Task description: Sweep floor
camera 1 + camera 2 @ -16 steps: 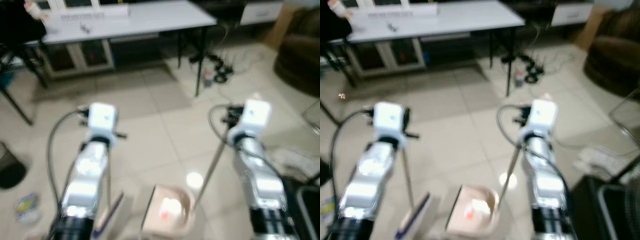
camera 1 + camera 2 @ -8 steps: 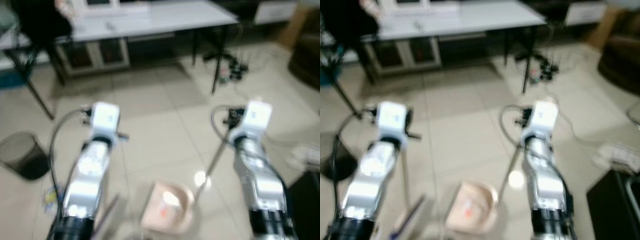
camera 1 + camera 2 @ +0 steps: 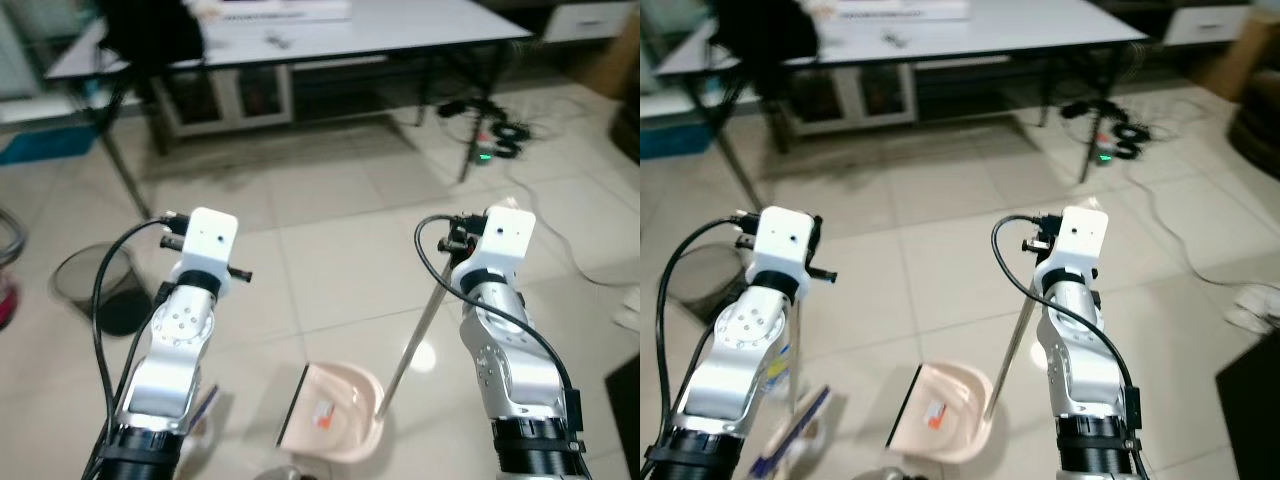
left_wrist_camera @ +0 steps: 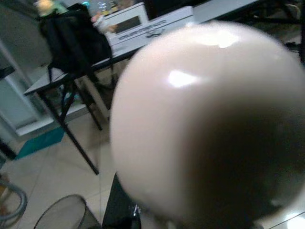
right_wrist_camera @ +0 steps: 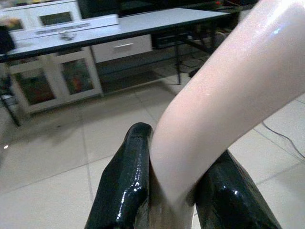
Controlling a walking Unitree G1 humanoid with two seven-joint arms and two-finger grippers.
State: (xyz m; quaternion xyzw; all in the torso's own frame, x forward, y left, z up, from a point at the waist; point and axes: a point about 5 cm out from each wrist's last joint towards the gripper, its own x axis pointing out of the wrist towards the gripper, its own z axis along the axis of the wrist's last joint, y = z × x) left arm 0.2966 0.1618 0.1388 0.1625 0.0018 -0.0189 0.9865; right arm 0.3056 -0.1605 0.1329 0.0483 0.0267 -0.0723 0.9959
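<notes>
- The dustpan (image 3: 335, 412) sits on the tiled floor (image 3: 330, 260) between the two arms, mouth toward the robot's left, with a small orange-and-white scrap (image 3: 322, 414) inside.
- Its long metal handle (image 3: 412, 335) slants up to the right gripper (image 5: 171, 200); the right wrist view shows the jaws closed on the handle's pale pink top end.
- The broom (image 3: 790, 425) stands by the left arm, its thin pole rising to the left gripper (image 4: 143, 217), its blue-edged head low on the floor.
- In the left wrist view a rounded cream knob (image 4: 205, 124) blocks the fingers, so I cannot tell how the jaws stand.
- A dark mesh bin (image 3: 95, 290) stands on the floor to the left.
- A grey table (image 3: 330, 30) is ahead, with cables (image 3: 490, 135) on the floor near its right leg.
</notes>
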